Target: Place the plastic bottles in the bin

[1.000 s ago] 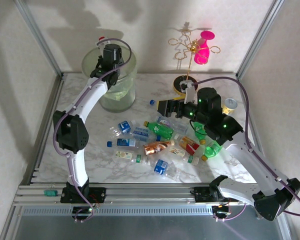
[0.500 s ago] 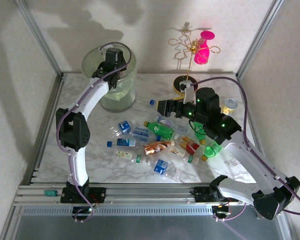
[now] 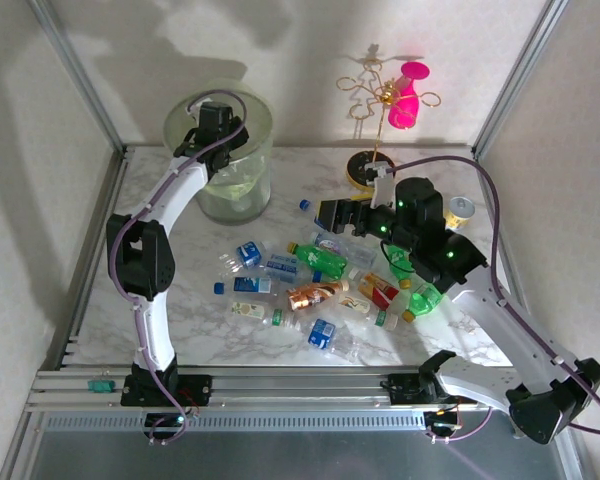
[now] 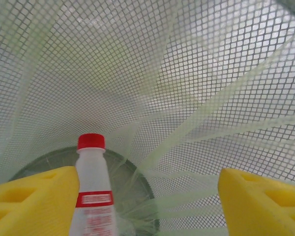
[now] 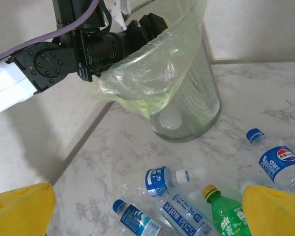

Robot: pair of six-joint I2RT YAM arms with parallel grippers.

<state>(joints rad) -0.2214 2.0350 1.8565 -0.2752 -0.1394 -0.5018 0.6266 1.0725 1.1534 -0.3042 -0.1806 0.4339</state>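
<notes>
My left gripper [image 3: 212, 118] reaches down inside the bin [image 3: 255, 115], a pale-green lined mesh bucket at the back left. In the left wrist view the jaws [image 4: 147, 206] stand open. A white bottle with a red cap and label [image 4: 92, 187] rests against the left yellow finger [image 4: 29, 201], with a wide gap to the right finger [image 4: 265, 201]. Several plastic bottles [image 3: 315, 275] lie scattered mid-table. My right gripper [image 3: 330, 215] hovers open over their far edge. Below it lie a blue-labelled bottle [image 5: 162, 179] and a green one [image 5: 231, 214].
A gold wire stand carrying a pink cup [image 3: 405, 95] rises from a black base [image 3: 363, 168] at the back. A silver can [image 3: 461, 209] stands to the right of my right arm. Metal frame rails border the marble table.
My left gripper's jaws have spread apart inside the bin, letting go of the red-capped bottle, and the wrist has sunk lower. The right arm has barely moved.
</notes>
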